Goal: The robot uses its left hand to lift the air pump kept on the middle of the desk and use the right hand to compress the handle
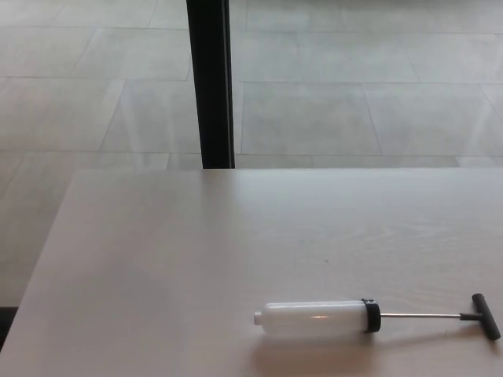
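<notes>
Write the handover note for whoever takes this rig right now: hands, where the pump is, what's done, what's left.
Hands: neither left nor right is in view.
Pump: lying flat on the desk, near the front edge and right of centre. White barrel to the left, rod drawn out, black T-handle to the right.
Done: nothing visible; pump not lifted.
Left: left hand lifts the pump by the barrel, right hand pushes the handle in.

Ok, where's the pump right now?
In the head view the pump lies flat on the desk, near its front edge and right of centre, with the handle pulled out toward the right. No hand shows.
</notes>
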